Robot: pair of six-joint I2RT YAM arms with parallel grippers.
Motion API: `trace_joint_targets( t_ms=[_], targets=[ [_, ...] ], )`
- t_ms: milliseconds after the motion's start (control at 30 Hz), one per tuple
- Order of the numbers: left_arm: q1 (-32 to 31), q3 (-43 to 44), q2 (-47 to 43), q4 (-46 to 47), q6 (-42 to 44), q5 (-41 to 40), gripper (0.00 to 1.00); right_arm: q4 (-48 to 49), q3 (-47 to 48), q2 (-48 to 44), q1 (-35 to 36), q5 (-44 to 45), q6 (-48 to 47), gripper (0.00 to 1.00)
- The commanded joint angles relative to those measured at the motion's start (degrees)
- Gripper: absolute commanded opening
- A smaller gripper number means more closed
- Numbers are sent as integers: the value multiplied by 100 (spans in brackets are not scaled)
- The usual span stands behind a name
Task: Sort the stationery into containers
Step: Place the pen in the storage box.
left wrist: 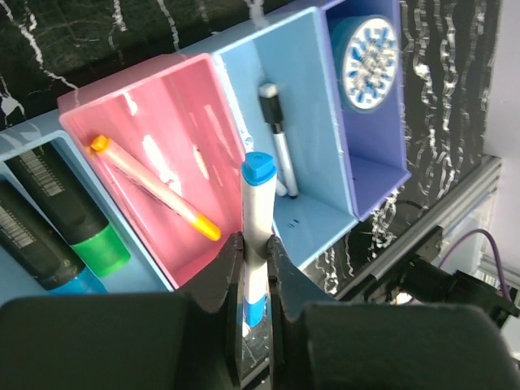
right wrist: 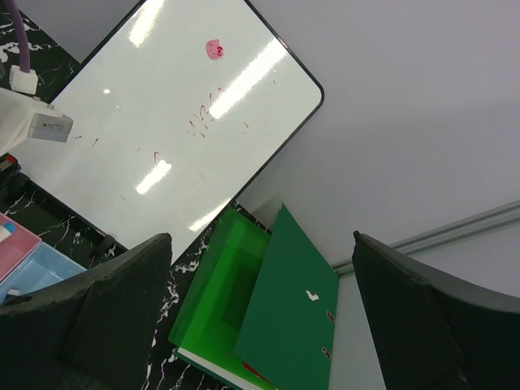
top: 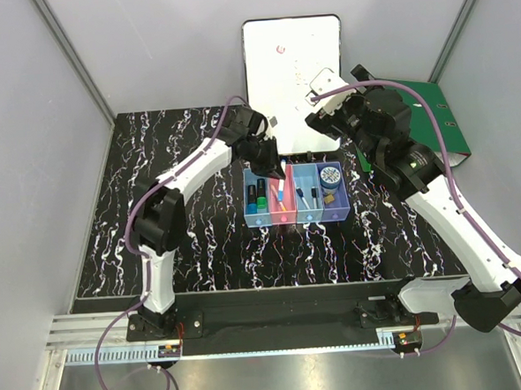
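I am pinching a slim white pen with a blue cap (left wrist: 257,191) between my left fingers (left wrist: 253,258), which are clamping nearly shut on its barrel. The capped end is pointing away from my wrist, down toward the row of four joined bins (top: 271,222) sitting at the middle of the bench (top: 184,244). In the top view the pen is hanging over the pink bin (left wrist: 187,114), close to the wall it is sharing with the inner light blue bin (left wrist: 313,106) on its 3 o'clock side. I cannot tell whether the cap is touching anything. Inside the pink bin an orange-ended white pen (left wrist: 154,188) is lying on a slant. The inner light blue bin is holding a black-capped pen (left wrist: 276,146). The purple-blue bin (left wrist: 378,162) at the 3 o'clock end is holding the blue tape roll (left wrist: 367,53), with a small tan block (top: 330,197) just beside it toward 6 o'clock. The outer light blue bin (left wrist: 24,146) at the 9 o'clock end is carrying a green-black marker (left wrist: 81,223) and a blue-black marker (left wrist: 36,244) side by side. My right fingers (right wrist: 260,244) are spreading wide and gripping nothing. They are hovering apart from the bins toward 1 o'clock, facing the white board (right wrist: 162,122) at 12 o'clock and the green binder (right wrist: 268,325) at 2 o'clock.
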Motion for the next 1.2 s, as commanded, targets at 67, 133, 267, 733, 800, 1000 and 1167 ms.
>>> trace_joint_targets(
  t_ms=[67, 133, 267, 733, 800, 1000, 1167],
  targets=[
    [-2, -191, 162, 354, -69, -350, 0, 327, 3, -181, -34, 116, -20, 100],
    [-11, -270, 188, 371, -34, -437, 0, 335, -23, -181, -43, 124, -20, 100],
    [-37, -349, 267, 371, 1, -447, 0, 370, -67, -207, -52, 89, -2, 100],
    [-134, -296, 425, 380, 19, -403, 29, 414, -85, -242, -69, 107, -2, 100],
    [-143, -270, 417, 371, 10, -394, 43, 415, -102, -243, -69, 98, -2, 100],
    [-143, -191, 373, 371, 28, -376, 45, 423, -138, -269, -96, 107, 15, 100],
    [-134, 37, 101, 371, 150, -280, 45, 423, -286, -374, -105, 142, 77, 100]
  ],
)
